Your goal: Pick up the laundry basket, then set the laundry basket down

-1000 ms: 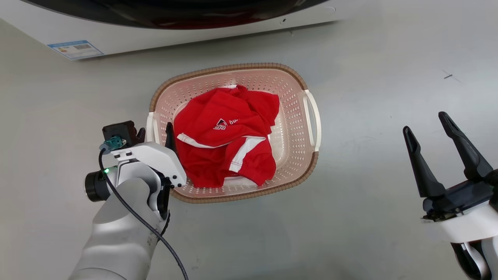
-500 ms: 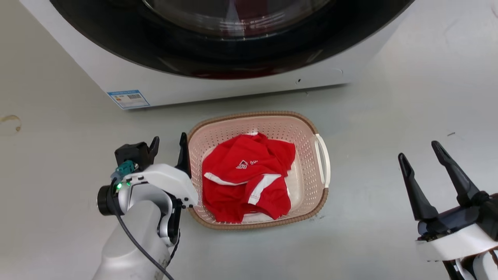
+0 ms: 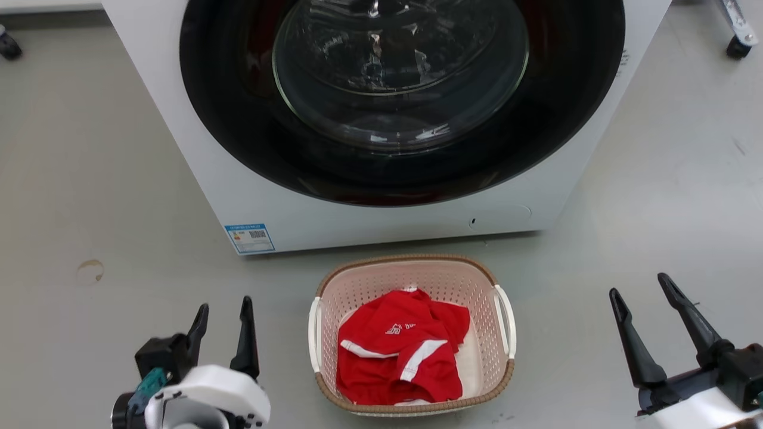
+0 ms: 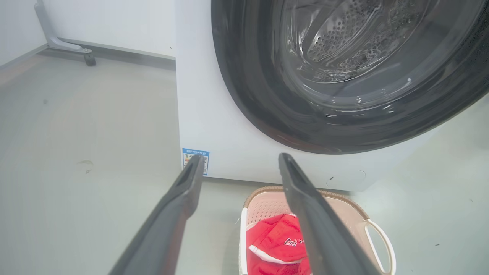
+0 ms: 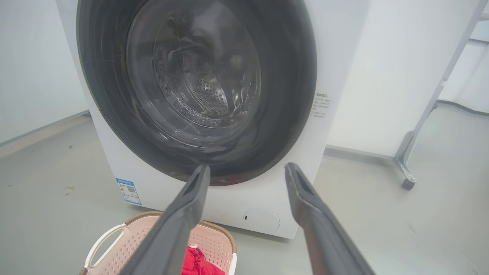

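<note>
Below, smooth grey floor, laundry basket before white washing machine

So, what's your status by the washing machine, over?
Left gripper open, empty. Right gripper open, empty. Laundry basket on floor before washing machine, red garment inside, untouched. Handles unobstructed.

Illegible: washer sticker, shirt print.

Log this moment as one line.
basket: on floor, red shirt inside | left gripper: open, empty | right gripper: open, empty
</note>
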`<state>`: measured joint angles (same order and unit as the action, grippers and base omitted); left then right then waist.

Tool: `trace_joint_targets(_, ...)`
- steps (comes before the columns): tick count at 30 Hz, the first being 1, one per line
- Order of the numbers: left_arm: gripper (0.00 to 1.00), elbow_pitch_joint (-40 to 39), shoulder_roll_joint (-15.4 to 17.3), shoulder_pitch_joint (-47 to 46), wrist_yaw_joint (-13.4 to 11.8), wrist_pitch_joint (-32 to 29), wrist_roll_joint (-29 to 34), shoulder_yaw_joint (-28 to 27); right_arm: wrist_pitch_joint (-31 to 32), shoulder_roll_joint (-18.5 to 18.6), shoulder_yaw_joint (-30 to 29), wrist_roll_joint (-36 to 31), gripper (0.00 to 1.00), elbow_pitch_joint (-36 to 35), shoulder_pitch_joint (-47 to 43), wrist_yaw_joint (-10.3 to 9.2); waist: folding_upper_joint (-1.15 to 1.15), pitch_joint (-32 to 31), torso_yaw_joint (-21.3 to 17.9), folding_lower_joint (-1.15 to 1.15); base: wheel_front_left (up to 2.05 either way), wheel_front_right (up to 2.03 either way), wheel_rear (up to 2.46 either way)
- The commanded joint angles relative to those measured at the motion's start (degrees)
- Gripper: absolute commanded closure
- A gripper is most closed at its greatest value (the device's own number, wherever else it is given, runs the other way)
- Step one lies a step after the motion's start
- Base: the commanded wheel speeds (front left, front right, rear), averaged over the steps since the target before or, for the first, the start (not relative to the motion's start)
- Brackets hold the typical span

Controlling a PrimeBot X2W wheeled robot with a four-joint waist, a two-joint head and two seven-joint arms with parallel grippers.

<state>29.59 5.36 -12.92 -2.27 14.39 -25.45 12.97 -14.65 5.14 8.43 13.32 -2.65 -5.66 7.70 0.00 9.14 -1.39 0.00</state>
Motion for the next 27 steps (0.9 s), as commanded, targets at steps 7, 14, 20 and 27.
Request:
trace_joint_targets(7, 0.00, -10.2, 2.3, 10.0, -2.1, 0.6, 1.3, -5.2, -0.3, 0.3, 0.4, -1.5, 0.00, 0.1, -2.2, -0.21, 0.00, -7.1, 1.3, 0.00, 0.00, 0.00, 0.00)
trace_joint_targets(14, 0.00, -17.4, 2.9, 18.1, -3.8, 0.2, 0.5, -7.1, -0.3, -0.3, -1.7, -2.9, 0.00, 1.1, -3.8, -0.21, 0.00, -9.8, 2.1, 0.00, 0.00, 0.00, 0.00)
trace_joint_targets(20, 0.00, -20.3, 3.1, 20.4, -5.1, -0.6, -0.1, -7.7, -0.3, -0.9, -2.5, -3.4, 0.00, 1.9, -4.0, -0.21, 0.00, -10.3, 2.5, 0.00, 0.00, 0.00, 0.00)
trace_joint_targets(27, 1.00, -19.5, 2.4, 22.5, -5.0, -1.5, -0.1, -5.5, 0.0, -3.5, -3.5, -3.3, 1.00, 4.8, -5.6, 0.01, 0.00, -10.6, 2.6, 0.00, 0.00, 0.00, 0.00)
